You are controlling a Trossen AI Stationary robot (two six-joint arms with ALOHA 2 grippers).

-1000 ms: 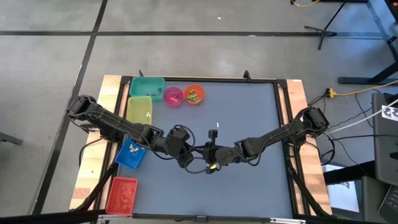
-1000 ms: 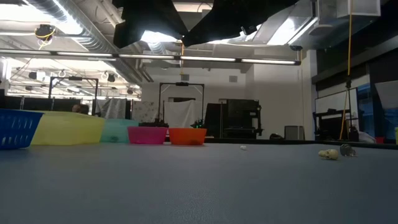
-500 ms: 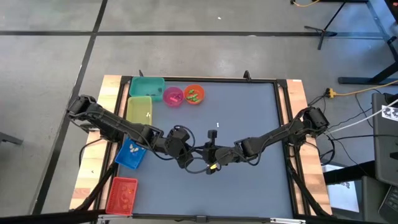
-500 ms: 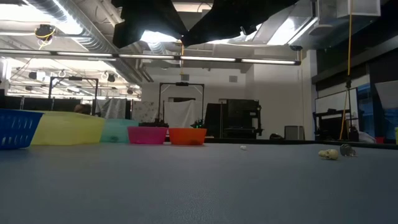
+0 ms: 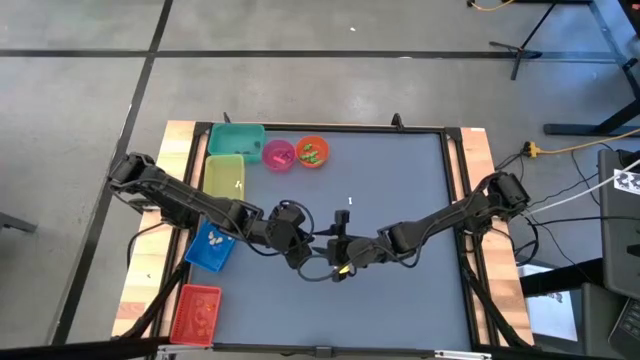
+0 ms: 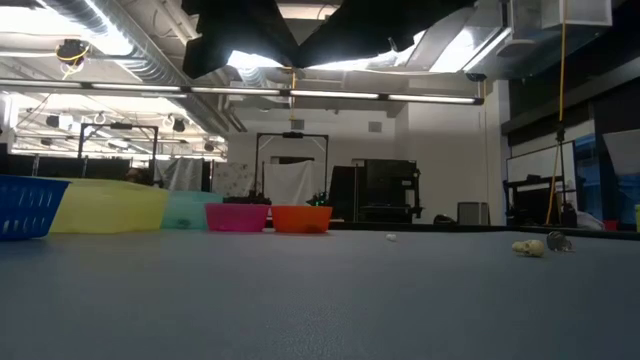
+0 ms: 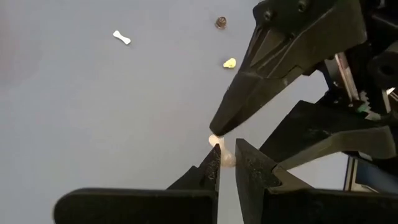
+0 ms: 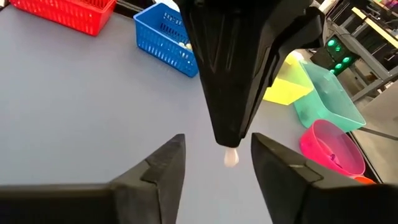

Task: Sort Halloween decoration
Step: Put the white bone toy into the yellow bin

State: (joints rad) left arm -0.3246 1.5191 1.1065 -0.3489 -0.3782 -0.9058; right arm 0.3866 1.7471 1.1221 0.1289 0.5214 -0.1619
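Observation:
Above the middle of the table, my left gripper (image 5: 316, 249) and my right gripper (image 5: 338, 252) meet tip to tip. The left gripper (image 7: 225, 158) is shut on a tiny white trinket (image 7: 222, 153). The right gripper (image 8: 217, 155) is open, one finger on each side of that trinket (image 8: 231, 157). More Halloween decoration lies loose on the grey mat: a white bone (image 7: 122, 37), a yellow piece (image 7: 229, 63) and a dark piece (image 7: 220, 22). My left gripper pinches the white trinket's lower part (image 7: 226, 160) between its two fingertips, at their free ends. Its fingers reach toward the table's right side. The trinket sticks out past the tips, clear of the table. My right gripper has one fingertip (image 7: 217, 127) right at the trinket's outer end; whether it touches, I cannot tell.
Along the left side stand a teal bin (image 5: 237, 139), a yellow bin (image 5: 224, 175), a blue bin (image 5: 211, 246) and a red bin (image 5: 196, 313). A pink bowl (image 5: 278, 154) and an orange bowl (image 5: 312, 151) stand at the far edge. The mat's right half is free of bins and bowls.
My right gripper has opened beside the left gripper's tip. Both arms have stayed in place, and the white trinket stays in my left gripper.

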